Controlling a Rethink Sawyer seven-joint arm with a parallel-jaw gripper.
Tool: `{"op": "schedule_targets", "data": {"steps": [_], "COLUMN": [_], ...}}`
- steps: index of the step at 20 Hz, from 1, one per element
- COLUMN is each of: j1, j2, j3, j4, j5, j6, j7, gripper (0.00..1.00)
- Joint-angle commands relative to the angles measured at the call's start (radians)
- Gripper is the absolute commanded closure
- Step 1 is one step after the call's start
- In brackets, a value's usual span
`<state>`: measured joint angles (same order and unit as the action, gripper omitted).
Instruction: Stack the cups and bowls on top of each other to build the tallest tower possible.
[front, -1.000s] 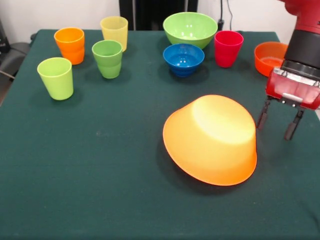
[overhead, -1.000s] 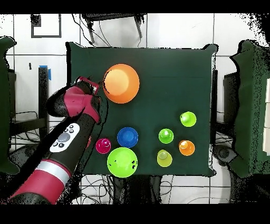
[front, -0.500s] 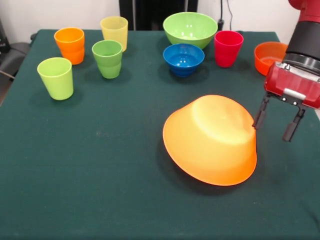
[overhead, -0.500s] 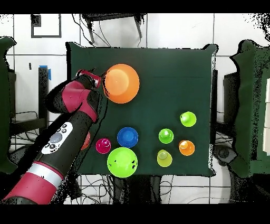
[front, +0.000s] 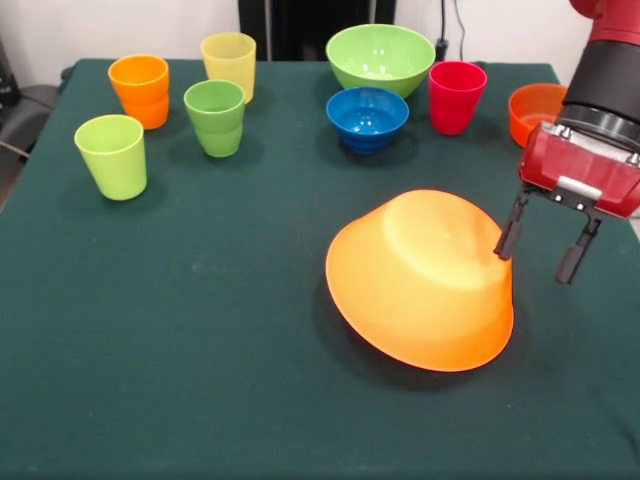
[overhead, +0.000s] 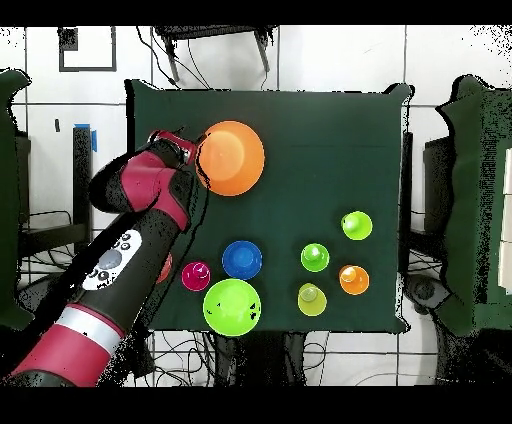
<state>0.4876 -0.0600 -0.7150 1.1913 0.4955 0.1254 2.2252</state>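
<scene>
We note the claw (front: 540, 252) spread beside the overturned orange bowl (front: 422, 279), centre-right; cups (front: 214, 117) stand upper left.

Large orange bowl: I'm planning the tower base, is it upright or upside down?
Upside down: the large orange bowl shows its rounded bottom facing up, rim down on the table.

My arm (overhead: 140, 240) is glossy red with black bands, a grey button panel, and a red wrist block carrying two thin black fingers (front: 509, 232).
</scene>
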Motion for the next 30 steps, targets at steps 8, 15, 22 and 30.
{"op": "schedule_targets", "data": {"steps": [8,15,22,30], "j1": [-0.041,-0.043,-0.006,-0.078], "j2": [-0.051,-0.088,-0.069,-0.102], "j3": [0.262,0.321,0.286,0.416], "j4": [0.104,0.163,0.169,0.223], "j5": [0.024,0.1,0.177,0.173], "j6": [0.033,0.127,0.156,0.035], "j7": [0.184,0.238,0.285,0.215], "gripper": [0.0,0.0,0.0,0.0]}}
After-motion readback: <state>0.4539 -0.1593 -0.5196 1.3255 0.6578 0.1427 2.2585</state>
